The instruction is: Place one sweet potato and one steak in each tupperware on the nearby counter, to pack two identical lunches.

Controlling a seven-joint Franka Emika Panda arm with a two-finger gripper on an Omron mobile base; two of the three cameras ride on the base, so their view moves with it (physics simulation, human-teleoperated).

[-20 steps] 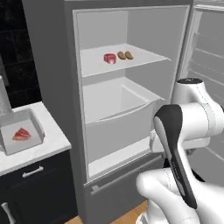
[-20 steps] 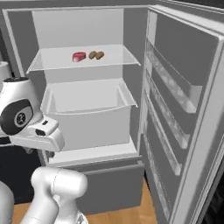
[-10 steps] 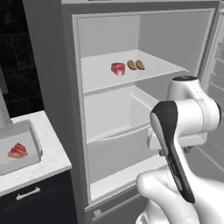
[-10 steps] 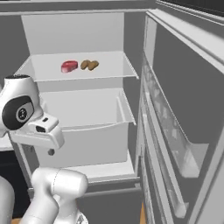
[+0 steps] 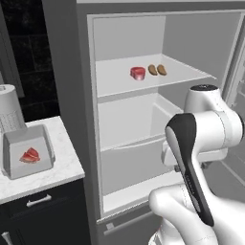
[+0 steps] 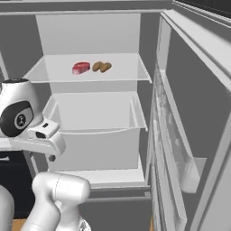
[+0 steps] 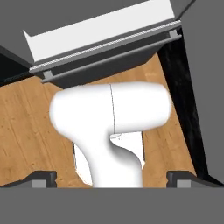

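Base closing on the open fridge [image 5: 143,119]
End effector [image 7: 111,179] gaping wide, empty; steak [image 5: 138,72] and sweet potatoes [image 5: 157,70] waiting mid-shelf, unpicked.

Pincer [image 7: 112,179] points down at a wooden floor [image 7: 26,127], its two dark fingertips [image 7: 41,178] set wide apart near the bottom corners with nothing between them. Across the top runs the fridge's lower edge: a white shelf lip [image 7: 96,30] above a grey rail [image 7: 109,54]. A black strip [image 7: 181,100] borders the floor's right side.
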